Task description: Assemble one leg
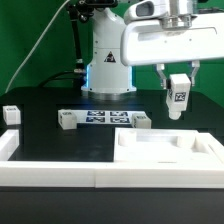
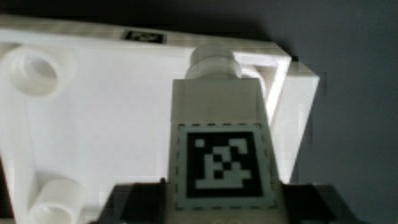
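The hand (image 1: 178,88) is clamped on the leg (image 1: 178,98), holding it upright in the air with its tag facing out, above the big white tray-like piece (image 1: 150,152). Both views show the dark fingers (image 2: 135,203) pinching the leg's sides, with its tip over a corner of that piece. Only the exterior view shows the marker board (image 1: 105,118) and loose white posts (image 1: 66,121) on the black bench (image 1: 45,100), with a green backdrop (image 1: 30,30) behind.

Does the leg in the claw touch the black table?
No, the leg hangs in the claw above the table, with a dark gap beneath it.
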`<state>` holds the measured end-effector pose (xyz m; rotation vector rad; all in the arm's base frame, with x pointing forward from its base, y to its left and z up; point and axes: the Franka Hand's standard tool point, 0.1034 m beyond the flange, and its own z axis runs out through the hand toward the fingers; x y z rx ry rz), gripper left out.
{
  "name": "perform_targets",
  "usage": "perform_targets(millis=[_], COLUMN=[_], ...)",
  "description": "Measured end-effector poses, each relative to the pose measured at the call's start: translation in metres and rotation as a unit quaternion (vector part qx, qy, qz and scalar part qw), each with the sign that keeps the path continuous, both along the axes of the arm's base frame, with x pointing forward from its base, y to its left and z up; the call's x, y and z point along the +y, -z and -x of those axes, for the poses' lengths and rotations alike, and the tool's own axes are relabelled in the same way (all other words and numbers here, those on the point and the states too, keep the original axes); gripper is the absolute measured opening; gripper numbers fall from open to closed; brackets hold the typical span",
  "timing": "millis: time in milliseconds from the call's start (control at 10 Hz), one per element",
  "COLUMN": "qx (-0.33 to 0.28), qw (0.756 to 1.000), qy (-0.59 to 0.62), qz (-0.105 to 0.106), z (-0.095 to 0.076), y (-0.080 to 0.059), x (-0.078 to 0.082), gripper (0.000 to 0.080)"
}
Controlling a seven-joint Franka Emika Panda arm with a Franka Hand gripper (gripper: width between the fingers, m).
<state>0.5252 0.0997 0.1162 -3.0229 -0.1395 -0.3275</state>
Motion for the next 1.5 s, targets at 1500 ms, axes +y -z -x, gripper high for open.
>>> perform_targets(millis=[1500], qx=[-0.098], qw=[0.994], qy=[-0.045], qz=[0.001], z=[-0.084], y=[0.011], x=[0.010], gripper=[0.0292])
